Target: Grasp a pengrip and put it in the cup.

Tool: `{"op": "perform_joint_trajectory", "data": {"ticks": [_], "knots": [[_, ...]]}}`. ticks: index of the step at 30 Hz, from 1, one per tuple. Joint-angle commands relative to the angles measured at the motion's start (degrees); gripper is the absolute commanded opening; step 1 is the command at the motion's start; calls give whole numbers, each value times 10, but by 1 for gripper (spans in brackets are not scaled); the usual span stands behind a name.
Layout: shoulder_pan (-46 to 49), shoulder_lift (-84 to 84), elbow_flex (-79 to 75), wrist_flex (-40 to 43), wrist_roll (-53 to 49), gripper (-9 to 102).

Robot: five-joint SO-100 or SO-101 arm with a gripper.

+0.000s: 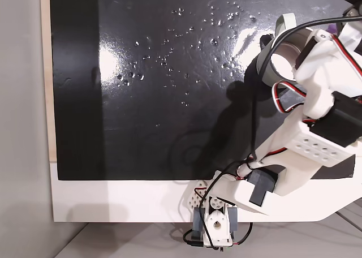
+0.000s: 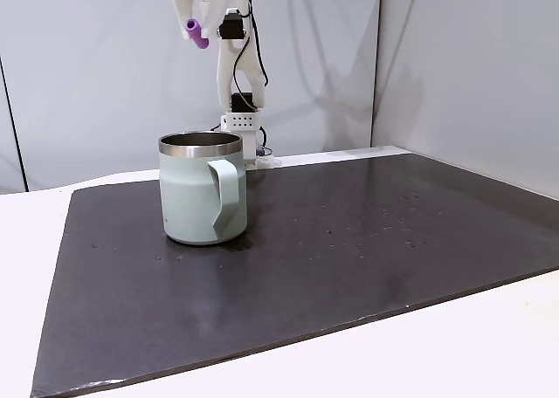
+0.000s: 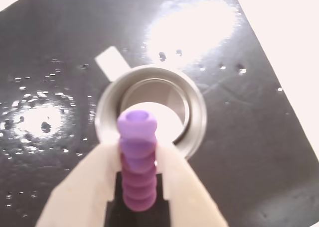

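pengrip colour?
Purple, ribbed. Clearest in the wrist view, where the pengrip sits clamped in the gripper above the cup.

my arm (image 1: 317,128) is made of white plastic shells with black motor blocks set between them. one flat white plate near the elbow has a grid of small round holes. thin black, red and white cables loop from joint to joint. the base (image 1: 215,224) is white on a dark clamp, with a round hub. in the wrist view my two fingers (image 3: 184,197) look pale cream, broad and smooth.
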Motion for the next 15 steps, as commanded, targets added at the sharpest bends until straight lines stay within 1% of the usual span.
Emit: {"op": "perform_joint_trajectory", "data": {"ticks": [1,8,15], "knots": [[13,-19,-3,-2,-20,0],[20,-86,4,-2,-34,0],[20,-91,44,-2,-34,0]]}}
